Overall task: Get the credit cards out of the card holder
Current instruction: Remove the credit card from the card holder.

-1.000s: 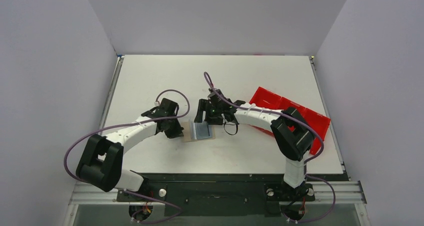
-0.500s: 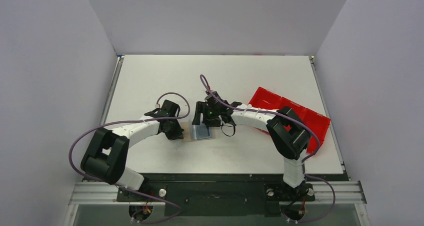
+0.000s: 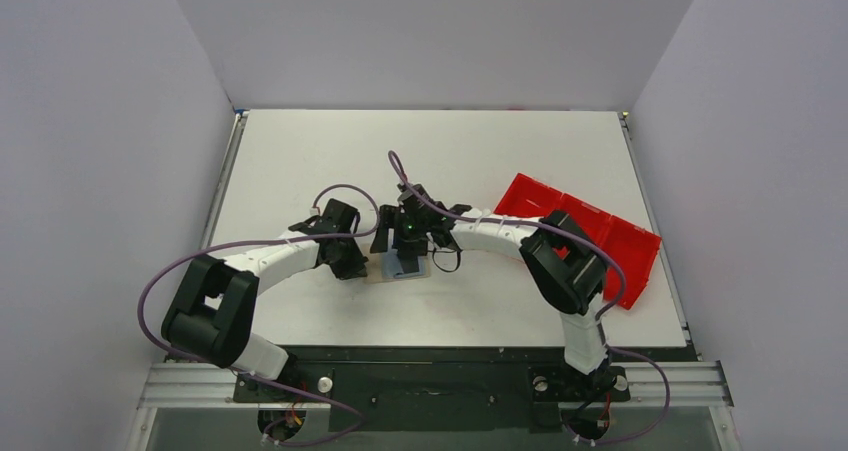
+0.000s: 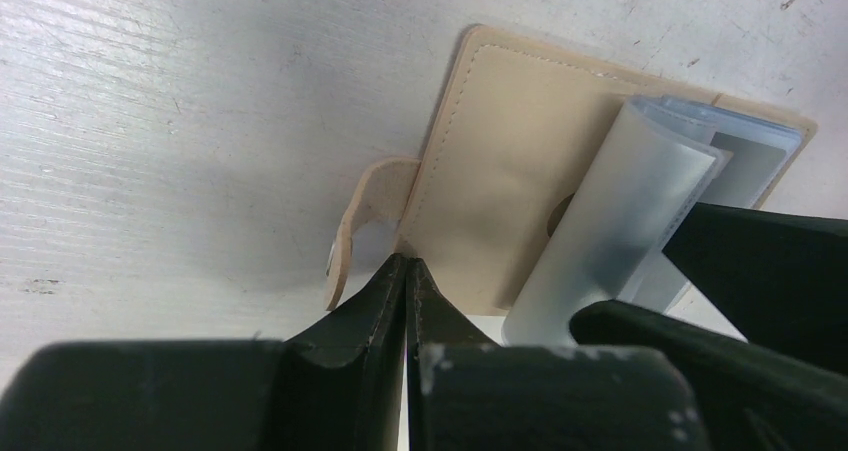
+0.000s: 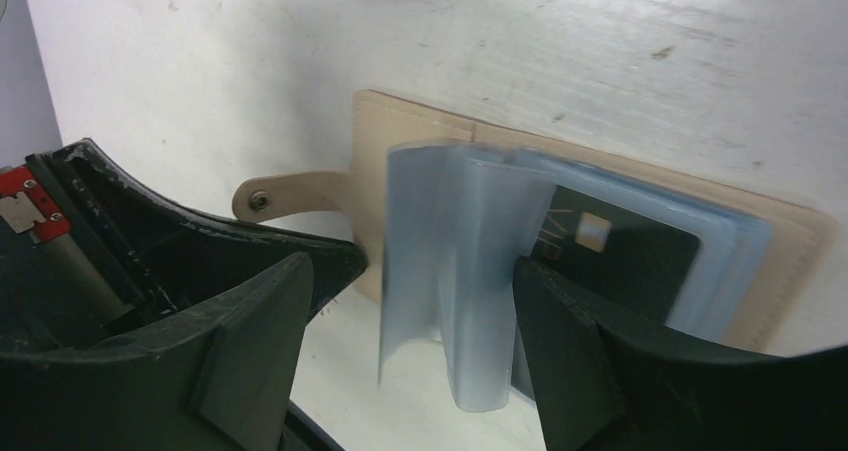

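The card holder (image 3: 402, 270) is lying open and flat on the white surface (image 3: 300, 151), at the middle between the two arms, well left of the red tray (image 3: 600, 233). The left pincer (image 4: 405, 271) is sitting fully closed, its tips pressing together at the holder's left edge just beside the snap strap (image 4: 362, 226); nothing is showing between them. The right pincer (image 5: 430, 361) is standing wide over the holder, its fingers (image 5: 250, 341) straddling the clear plastic sleeves (image 5: 450, 271). These sleeves are rising up from the holder's spine, and one leaf is leaning against the right-hand finger without being clamped. The credit cards (image 5: 630, 261) are sitting inside the sleeves, and one dark card with a pale chip is showing through the plastic on the holder's right half.
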Controlling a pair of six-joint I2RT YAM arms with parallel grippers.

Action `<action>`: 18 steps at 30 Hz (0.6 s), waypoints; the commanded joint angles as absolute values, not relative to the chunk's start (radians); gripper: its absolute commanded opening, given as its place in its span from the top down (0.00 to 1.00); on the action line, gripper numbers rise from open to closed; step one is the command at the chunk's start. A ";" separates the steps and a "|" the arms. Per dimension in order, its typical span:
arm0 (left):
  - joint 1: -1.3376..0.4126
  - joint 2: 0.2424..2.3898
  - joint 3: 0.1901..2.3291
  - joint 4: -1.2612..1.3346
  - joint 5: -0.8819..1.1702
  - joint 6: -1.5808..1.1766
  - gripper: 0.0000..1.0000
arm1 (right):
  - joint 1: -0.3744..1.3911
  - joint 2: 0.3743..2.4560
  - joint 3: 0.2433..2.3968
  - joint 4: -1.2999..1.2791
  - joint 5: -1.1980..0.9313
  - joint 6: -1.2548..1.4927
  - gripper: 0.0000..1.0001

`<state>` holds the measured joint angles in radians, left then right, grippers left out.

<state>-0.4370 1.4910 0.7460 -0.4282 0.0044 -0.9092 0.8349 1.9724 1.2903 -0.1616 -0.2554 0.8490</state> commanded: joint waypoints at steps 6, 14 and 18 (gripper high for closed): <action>-0.436 1.485 0.738 -0.360 0.000 -0.885 1.00 | 0.848 2.024 1.342 -0.069 -0.369 0.911 0.30; -0.436 1.349 0.768 -0.459 -0.019 -0.848 1.00 | 0.846 2.038 1.375 -0.043 -0.404 0.940 0.30; -0.436 1.263 0.781 -0.544 -0.032 -0.825 1.00 | 0.848 2.049 1.393 -0.039 -0.411 0.952 0.30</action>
<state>-0.4370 1.3602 0.7425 -0.4671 -0.0032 -0.8646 0.8452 2.0434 1.3426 -0.0971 -0.3893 0.9306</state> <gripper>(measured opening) 0.003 0.696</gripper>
